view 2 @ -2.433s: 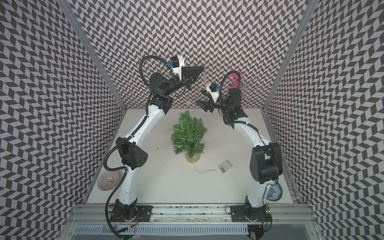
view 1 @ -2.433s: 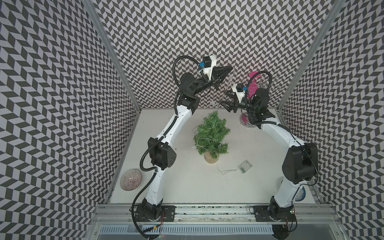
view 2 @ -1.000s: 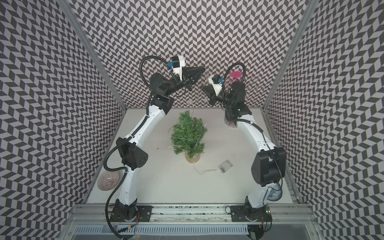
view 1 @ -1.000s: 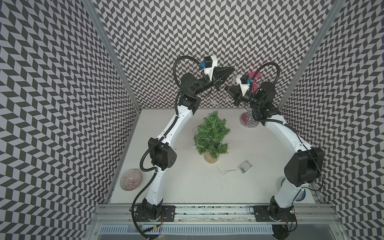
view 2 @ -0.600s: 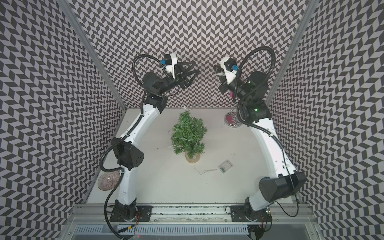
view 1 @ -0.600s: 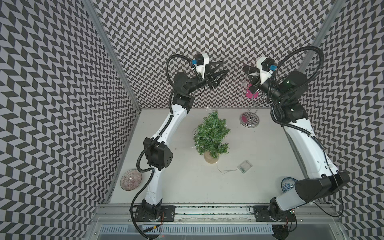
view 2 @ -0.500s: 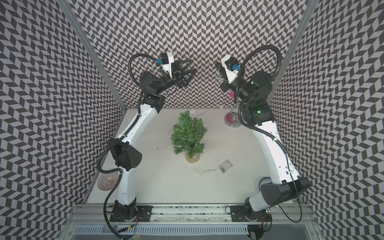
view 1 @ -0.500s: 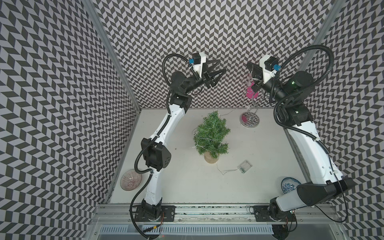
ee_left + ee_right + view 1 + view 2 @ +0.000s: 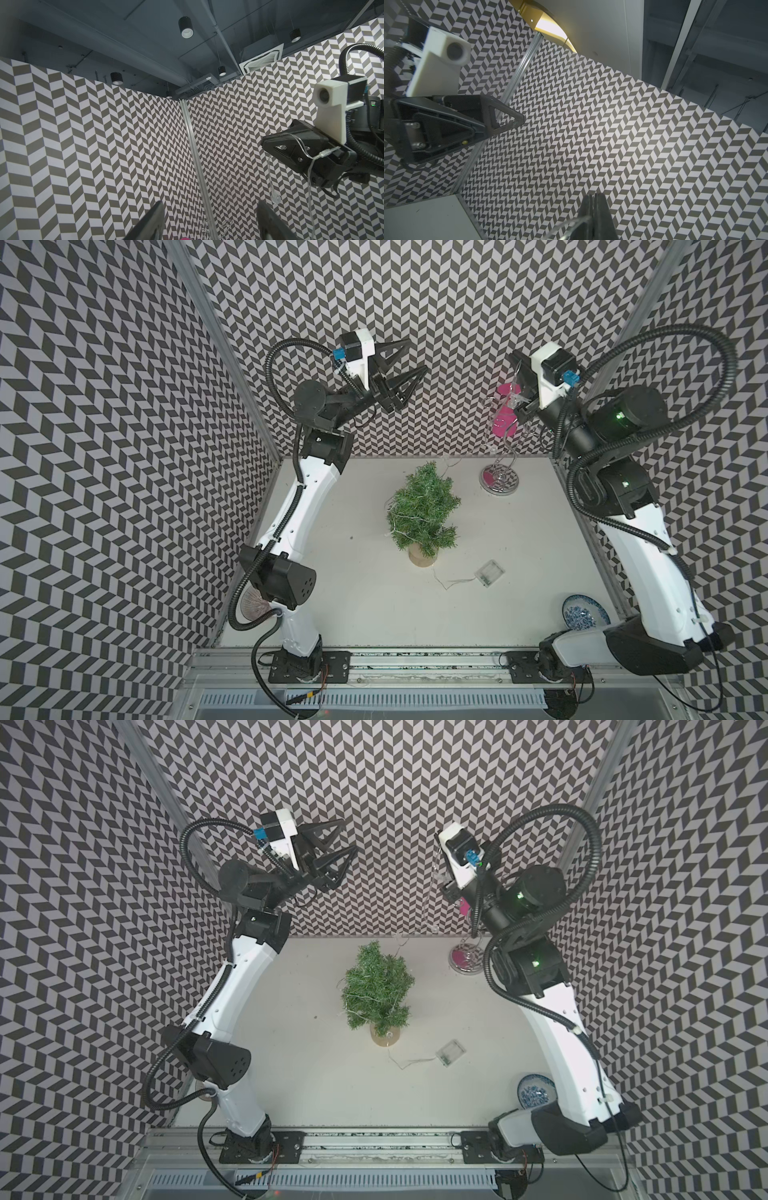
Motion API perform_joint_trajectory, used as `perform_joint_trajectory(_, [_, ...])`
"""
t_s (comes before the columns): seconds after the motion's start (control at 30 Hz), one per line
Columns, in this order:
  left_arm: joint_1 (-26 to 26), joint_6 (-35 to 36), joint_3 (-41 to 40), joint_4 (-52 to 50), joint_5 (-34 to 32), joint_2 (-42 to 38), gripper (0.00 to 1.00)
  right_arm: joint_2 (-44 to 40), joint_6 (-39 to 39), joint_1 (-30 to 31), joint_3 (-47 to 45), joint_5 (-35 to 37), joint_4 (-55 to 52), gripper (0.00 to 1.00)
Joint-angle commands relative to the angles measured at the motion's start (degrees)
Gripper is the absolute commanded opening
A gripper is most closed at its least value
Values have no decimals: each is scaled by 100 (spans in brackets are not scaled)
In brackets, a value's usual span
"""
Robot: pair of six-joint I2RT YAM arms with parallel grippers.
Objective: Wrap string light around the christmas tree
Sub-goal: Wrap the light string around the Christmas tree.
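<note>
String light [image 9: 276,199] faint, clamped in right hand [image 9: 593,199]; left hand [image 9: 415,356] apart; christmas tree [image 9: 424,510] strands barely traceable.

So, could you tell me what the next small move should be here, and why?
Probably the right gripper, shut on the string light, should carry it down and around the christmas tree to lay another loop. The strand runs from that raised gripper toward the treetop, only a few turns lie on the branches, and the left gripper stands open and empty.
</note>
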Motion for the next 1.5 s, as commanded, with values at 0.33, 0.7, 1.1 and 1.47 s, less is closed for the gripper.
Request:
perform_joint_trajectory(0.33, [-327,652,-1764,-853,16,-1700,73,-960,-1151,1295,-489,784,-21,0])
perform_joint_trajectory(0.7, [-1342,1702,-2729,-2209,-124,-2649,71,-1047,-1616,1756,-1068,1228,-303,0])
perform_joint_trajectory(1.1, [-2270,2117,-2743,-2910,-513,-2558,64,-975,-1623,1796,-1131,1264,-190,0])
perform_joint_trajectory(1.47, [-2454,2044,-2225,-3216,-1069,-2056,58,-1052,-1640,1820,-1183,1235,-107,0])
